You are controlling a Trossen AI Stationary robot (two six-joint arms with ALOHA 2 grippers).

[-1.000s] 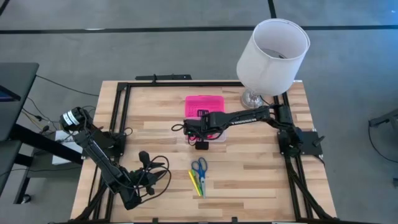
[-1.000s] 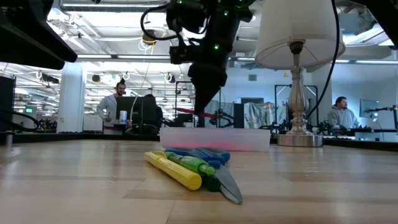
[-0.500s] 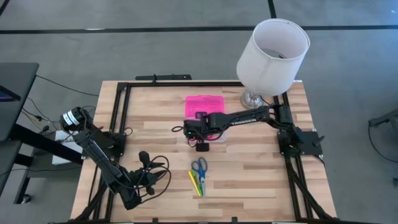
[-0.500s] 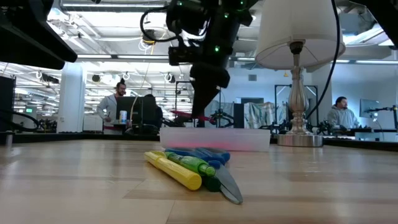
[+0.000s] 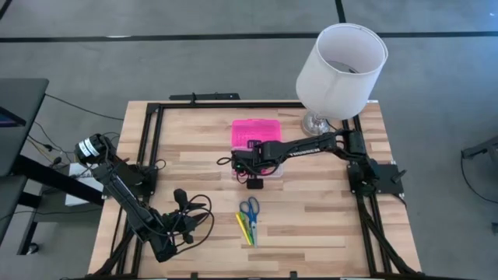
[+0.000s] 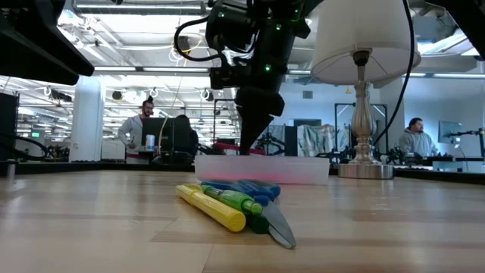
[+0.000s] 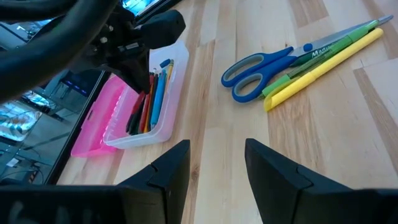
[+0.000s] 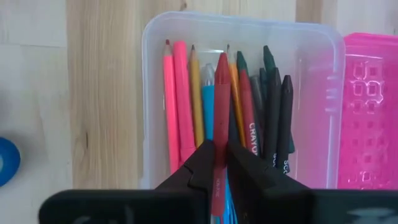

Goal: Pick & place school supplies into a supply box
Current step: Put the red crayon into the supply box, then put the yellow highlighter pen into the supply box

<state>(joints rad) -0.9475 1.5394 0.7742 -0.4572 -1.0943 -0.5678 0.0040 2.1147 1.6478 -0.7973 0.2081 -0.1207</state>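
Directly over the supply box [image 8: 242,93], the right gripper [image 8: 219,163] pinched a red crayon [image 8: 220,124], its long axis seemingly parallel to the pencils below; the left gripper [image 7: 214,163] waited spread, well apart.

The wooden worktop [image 5: 311,214] carries a clear supply box [image 5: 257,173] with its pink lid [image 5: 257,130] mid-worktop, a lamp [image 5: 317,123] at the far right corner, and blue scissors [image 5: 249,207] beside yellow and green markers [image 5: 247,229] near the front edge.

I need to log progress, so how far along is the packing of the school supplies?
Mostly done: many pencils and crayons already lie in the supply box. The right pincer holds a red crayon above it. Scissors, a green marker and a yellow marker remain on the table.
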